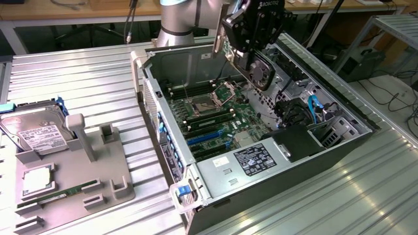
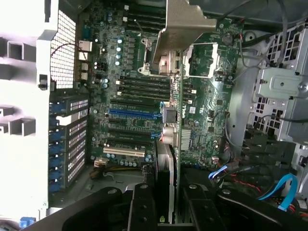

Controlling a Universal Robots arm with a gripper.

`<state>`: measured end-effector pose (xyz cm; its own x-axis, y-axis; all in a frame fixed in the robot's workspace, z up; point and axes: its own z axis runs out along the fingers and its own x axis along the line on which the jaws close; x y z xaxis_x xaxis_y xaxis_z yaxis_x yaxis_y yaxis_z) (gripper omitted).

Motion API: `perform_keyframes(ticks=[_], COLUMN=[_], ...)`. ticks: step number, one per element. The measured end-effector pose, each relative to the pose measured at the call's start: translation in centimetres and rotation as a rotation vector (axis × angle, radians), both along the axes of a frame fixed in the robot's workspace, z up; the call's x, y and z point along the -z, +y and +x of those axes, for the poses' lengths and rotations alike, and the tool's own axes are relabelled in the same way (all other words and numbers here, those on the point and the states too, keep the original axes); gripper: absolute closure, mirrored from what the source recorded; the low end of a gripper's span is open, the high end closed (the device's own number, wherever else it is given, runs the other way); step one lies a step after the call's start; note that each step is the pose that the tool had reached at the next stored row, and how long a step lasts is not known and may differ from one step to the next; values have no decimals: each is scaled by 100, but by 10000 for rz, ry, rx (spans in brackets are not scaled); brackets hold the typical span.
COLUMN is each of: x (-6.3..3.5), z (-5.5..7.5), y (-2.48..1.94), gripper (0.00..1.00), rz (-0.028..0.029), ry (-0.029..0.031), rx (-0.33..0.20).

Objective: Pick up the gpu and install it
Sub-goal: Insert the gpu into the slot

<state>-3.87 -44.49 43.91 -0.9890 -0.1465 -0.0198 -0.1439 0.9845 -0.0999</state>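
My gripper (image 1: 251, 58) hangs over the open computer case (image 1: 171, 63), shut on the gpu (image 1: 260, 74). The gpu is a thin dark card with a round fan on its face, held on edge above the motherboard (image 1: 216, 110). Its pale metal bracket strip (image 1: 219, 34) points up toward the back of the case. In the wrist view the gpu (image 2: 174, 139) runs edge-on between the two black fingers (image 2: 144, 207), with the bracket (image 2: 185, 24) at its far end. It hovers above the board, to one side of the blue expansion slots (image 2: 132, 114), touching nothing.
A grey fixture tray (image 1: 98, 181) at the exterior view's left carries a hard drive (image 1: 36, 129), a small square chip and a green RAM stick (image 1: 62, 193). Inside the case are a labelled power supply (image 1: 255, 159), blue cables (image 1: 316, 110) and drive cages.
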Motion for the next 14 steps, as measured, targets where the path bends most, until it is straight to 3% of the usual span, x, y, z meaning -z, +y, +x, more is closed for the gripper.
perform_keyframes(ticks=[4,7,14], x=[0,0,0], z=[0,0,-1], y=[0,-1,-2], gripper=[73,73,73], rz=[0,-1,0], ry=[0,1,1], rx=[-534,-1383,-2314])
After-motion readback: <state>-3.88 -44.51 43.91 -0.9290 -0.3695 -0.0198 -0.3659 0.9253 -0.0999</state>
